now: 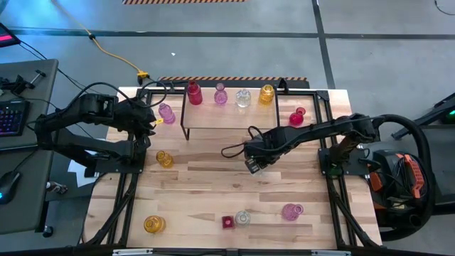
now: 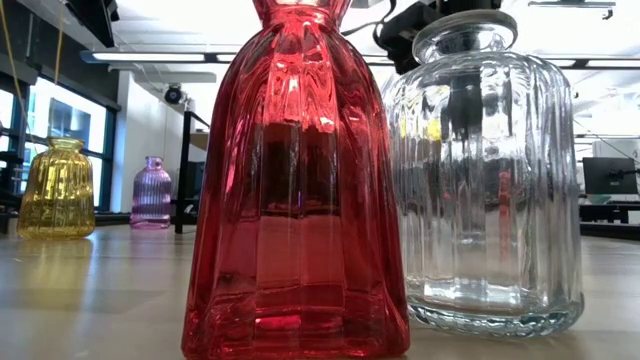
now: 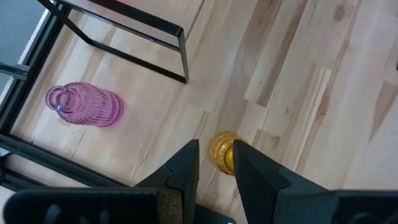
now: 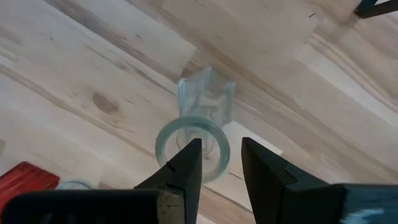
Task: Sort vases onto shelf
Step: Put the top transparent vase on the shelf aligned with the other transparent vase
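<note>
**One clear vase nearly in hand, shelf just beyond it**

Your right gripper [image 1: 254, 163] sits over the middle of the table, open around the rim of a clear vase [image 4: 205, 93]. One finger is inside the mouth and the other outside. The vase stands mouth up beneath the gripper, with its long axis roughly vertical.

The shelf [image 1: 227, 119] lies just beyond the gripper, toward the far edge of the table, so the carry looks short, up and away from you. Neither arm is plainly the nearer one.

Four vases already line the back of the plank: a red shelf vase [image 1: 193, 93], a pink shelf vase [image 1: 220, 94], a clear shelf vase [image 1: 243, 98] and a yellow shelf vase [image 1: 266, 94]. The front strip of the plank looks bare (that seems your best landing spot). Lift high enough to clear the plank's edge before you move in.

Watch the loose red vase [image 1: 297, 117] on the table right of the shelf, close by your right forearm.

Your left gripper [image 1: 149, 118] waits at the table's left side, just beside a pink vase [image 1: 166, 112]. It grips nothing. A yellow vase [image 1: 164, 158] stands near it.

Still unsorted along the near edge are a second yellow vase [image 1: 153, 225], a near red vase [image 1: 227, 222], a near clear vase [image 1: 243, 217] and a near pink vase [image 1: 291, 211].
</note>
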Robot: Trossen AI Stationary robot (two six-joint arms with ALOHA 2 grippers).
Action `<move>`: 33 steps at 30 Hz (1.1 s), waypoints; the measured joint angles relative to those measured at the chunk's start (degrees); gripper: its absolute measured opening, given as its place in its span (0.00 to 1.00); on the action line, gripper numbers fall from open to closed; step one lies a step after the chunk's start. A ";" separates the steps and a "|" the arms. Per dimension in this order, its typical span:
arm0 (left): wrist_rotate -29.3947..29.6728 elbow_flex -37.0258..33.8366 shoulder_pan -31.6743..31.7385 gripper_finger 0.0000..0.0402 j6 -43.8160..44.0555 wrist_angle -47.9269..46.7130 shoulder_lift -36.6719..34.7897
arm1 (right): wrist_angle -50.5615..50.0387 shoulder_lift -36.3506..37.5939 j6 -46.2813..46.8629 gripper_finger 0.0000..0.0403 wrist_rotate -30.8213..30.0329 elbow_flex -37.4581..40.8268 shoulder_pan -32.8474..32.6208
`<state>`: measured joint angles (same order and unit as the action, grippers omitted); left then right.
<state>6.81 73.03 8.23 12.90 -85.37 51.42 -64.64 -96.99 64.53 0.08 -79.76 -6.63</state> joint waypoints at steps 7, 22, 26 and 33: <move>0.02 0.00 -0.02 0.22 -0.02 0.77 0.00 | 0.56 0.00 0.03 0.21 -0.29 0.17 0.58; 0.02 0.02 0.00 0.22 -0.02 2.15 0.00 | 0.16 0.00 -2.03 0.01 1.70 -0.59 2.16; 0.02 0.02 -0.01 0.22 -0.03 2.15 0.00 | -0.36 0.00 -3.53 0.00 1.66 -2.85 2.16; 0.02 0.02 -0.01 0.22 -0.02 2.15 0.00 | -4.40 0.00 -7.45 0.00 0.60 -10.15 3.73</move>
<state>6.83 73.06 8.22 12.88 -83.21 51.42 -69.04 -96.99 57.07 0.68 -89.91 -2.91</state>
